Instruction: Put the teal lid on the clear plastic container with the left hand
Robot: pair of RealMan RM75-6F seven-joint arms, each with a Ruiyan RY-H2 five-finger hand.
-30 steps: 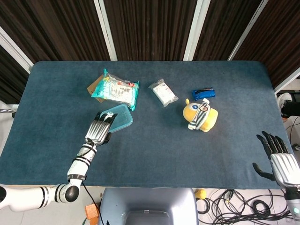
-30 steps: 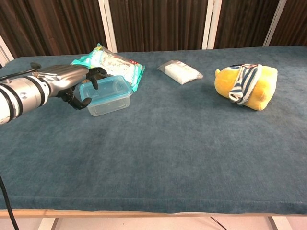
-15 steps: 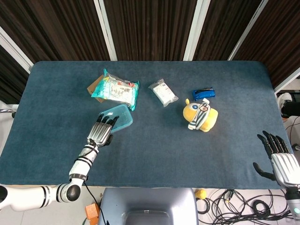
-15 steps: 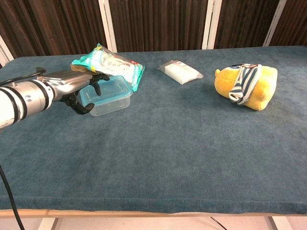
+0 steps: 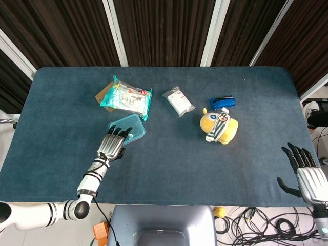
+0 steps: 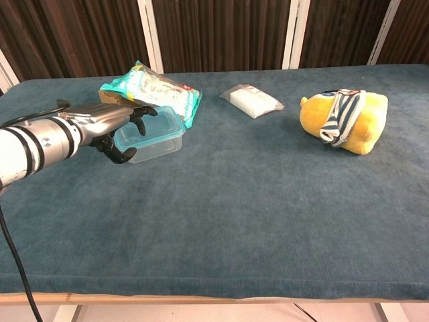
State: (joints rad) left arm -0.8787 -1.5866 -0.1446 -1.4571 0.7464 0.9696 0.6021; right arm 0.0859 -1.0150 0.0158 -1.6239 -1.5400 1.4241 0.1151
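The teal lid (image 5: pixel 131 125) lies on top of the clear plastic container (image 6: pixel 159 143), left of the table's middle. My left hand (image 5: pixel 111 145) is at the container's near left corner, with its fingers (image 6: pixel 137 111) bent downward over the lid's left part and touching it. The thumb curls down in front of the container's corner; I cannot tell whether it touches. My right hand (image 5: pixel 307 177) hangs off the table's near right corner in the head view, fingers spread, holding nothing.
A teal snack pack (image 5: pixel 127 97) on a brown card lies just behind the container. Further right are a white packet (image 5: pixel 178 101), a small blue wrapper (image 5: pixel 222 102) and a yellow plush toy (image 5: pixel 219 128). Dark blue cloth covers the table (image 5: pixel 169 164).
My left hand has slid a little along the container's left side toward the near edge, its fingers staying over the lid. The lid and container stay put. The right hand has not moved.
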